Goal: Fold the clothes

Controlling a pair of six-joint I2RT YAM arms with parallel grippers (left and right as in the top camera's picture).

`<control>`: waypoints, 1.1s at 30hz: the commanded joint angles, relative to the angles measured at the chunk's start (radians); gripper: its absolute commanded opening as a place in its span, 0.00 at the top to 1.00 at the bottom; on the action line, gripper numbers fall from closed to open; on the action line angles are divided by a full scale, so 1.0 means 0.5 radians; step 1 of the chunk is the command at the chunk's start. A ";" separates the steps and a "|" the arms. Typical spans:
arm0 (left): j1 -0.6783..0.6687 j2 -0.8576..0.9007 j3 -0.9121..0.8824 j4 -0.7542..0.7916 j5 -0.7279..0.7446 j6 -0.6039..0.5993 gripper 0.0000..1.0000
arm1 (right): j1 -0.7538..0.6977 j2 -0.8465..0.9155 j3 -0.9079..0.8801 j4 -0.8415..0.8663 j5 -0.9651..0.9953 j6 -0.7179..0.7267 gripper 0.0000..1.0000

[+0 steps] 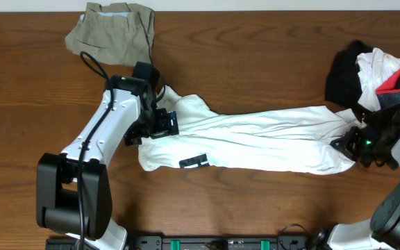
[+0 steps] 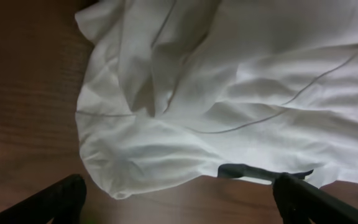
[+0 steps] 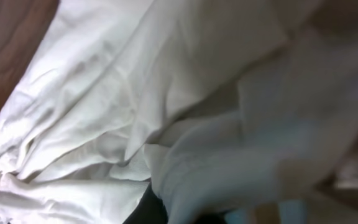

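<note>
Across the wooden table (image 1: 255,76), the white top (image 1: 255,139) lies drawn out lengthwise, apparently for folding. The right gripper (image 1: 354,144) is clamped on its right end, likely moving it. The left gripper (image 1: 160,126), fingers spread wide, hovers over the left end.

The top (image 1: 255,139) lies stretched across the table (image 1: 33,83) — a folded garment (image 1: 113,31) behind its left end, a heap of clothes (image 1: 373,69) behind its right end, seemingly touching it.
</note>
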 commanded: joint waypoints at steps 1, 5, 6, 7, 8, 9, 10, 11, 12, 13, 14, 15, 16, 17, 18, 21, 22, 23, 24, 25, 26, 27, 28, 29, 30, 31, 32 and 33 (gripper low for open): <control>0.037 0.014 -0.008 0.018 0.011 -0.005 0.02 | 0.030 -0.156 0.084 -0.061 0.127 0.018 0.99; 0.092 0.014 -0.008 0.024 0.011 -0.005 0.02 | 0.166 -0.301 0.098 -0.147 0.552 0.069 0.99; 0.100 0.014 -0.008 0.024 0.011 -0.005 0.02 | 0.203 -0.321 0.098 -0.160 0.623 0.104 0.99; 0.107 0.014 -0.008 0.024 0.011 -0.005 0.02 | 0.259 -0.343 0.098 -0.170 0.690 0.140 0.99; 0.111 0.014 -0.008 0.023 0.011 -0.005 0.02 | 0.318 -0.358 0.098 -0.175 0.735 0.165 0.99; 0.112 0.014 -0.008 0.023 0.011 -0.005 0.02 | 0.383 -0.366 0.098 -0.176 0.768 0.187 0.99; 0.112 0.014 -0.008 0.021 0.011 -0.005 0.02 | 0.439 -0.370 0.098 -0.177 0.798 0.204 0.99; 0.112 0.014 -0.008 0.018 0.011 -0.005 0.02 | 0.517 -0.371 0.099 -0.179 0.849 0.234 0.99; 0.112 0.014 -0.008 0.015 0.011 -0.005 0.02 | 0.588 -0.371 0.099 -0.185 0.908 0.266 0.99; 0.112 0.014 -0.008 0.013 0.011 -0.005 0.02 | 0.663 -0.371 0.100 -0.198 0.986 0.307 0.99; 0.112 0.014 -0.008 0.008 0.011 -0.005 0.02 | 0.741 -0.371 0.100 -0.212 1.077 0.361 0.99; 0.112 0.014 -0.008 0.007 0.011 -0.005 0.02 | 0.806 -0.371 0.100 -0.224 1.147 0.401 0.99; 0.112 0.014 -0.008 0.005 0.011 -0.005 0.02 | 0.879 -0.371 0.100 -0.237 1.216 0.433 0.99; 0.112 0.014 -0.008 0.002 0.011 -0.005 0.02 | 0.949 -0.371 0.100 -0.254 1.276 0.470 0.99; 0.112 0.014 -0.008 0.001 0.011 -0.005 0.02 | 1.017 -0.371 0.100 -0.269 1.325 0.504 0.99; 0.112 0.014 -0.008 0.002 0.011 -0.005 0.02 | 1.191 -0.371 0.100 -0.298 1.372 0.545 0.99; 0.112 0.014 -0.008 0.002 0.011 -0.005 0.02 | 1.238 -0.371 0.100 -0.303 1.378 0.547 0.99; 0.112 0.014 -0.008 0.002 0.011 -0.005 0.02 | 1.292 -0.371 0.100 -0.304 1.379 0.548 0.99; 0.112 0.014 -0.008 0.002 0.011 -0.005 0.02 | 1.341 -0.371 0.100 -0.304 1.386 0.555 0.99; 0.112 0.014 -0.008 0.002 0.011 -0.005 0.02 | 1.388 -0.371 0.100 -0.304 1.398 0.571 0.99; 0.112 0.014 -0.008 0.001 0.011 -0.005 0.02 | 1.444 -0.371 0.100 -0.304 1.427 0.600 0.99; 0.112 0.014 -0.008 0.001 0.011 -0.005 0.02 | 1.472 -0.371 0.100 -0.304 1.436 0.605 0.99; 0.112 0.014 -0.008 0.001 0.012 -0.005 0.02 | 1.507 -0.370 0.100 -0.301 1.437 0.605 0.99; 0.112 0.014 -0.008 0.000 0.012 -0.005 0.02 | 1.534 -0.370 0.100 -0.302 1.437 0.620 0.99; 0.112 0.014 -0.008 0.000 0.012 -0.005 0.02 | 1.561 -0.370 0.100 -0.303 1.436 0.642 0.99; 0.112 0.014 -0.008 0.001 0.012 -0.005 0.02 | 1.588 -0.370 0.100 -0.301 1.429 0.661 0.99; 0.112 0.014 -0.008 0.001 0.012 -0.005 0.02 | 1.604 -0.369 0.100 -0.300 1.427 0.678 0.99; 0.112 0.014 -0.008 0.001 0.012 -0.005 0.02 | 1.622 -0.369 0.100 -0.296 1.421 0.696 0.99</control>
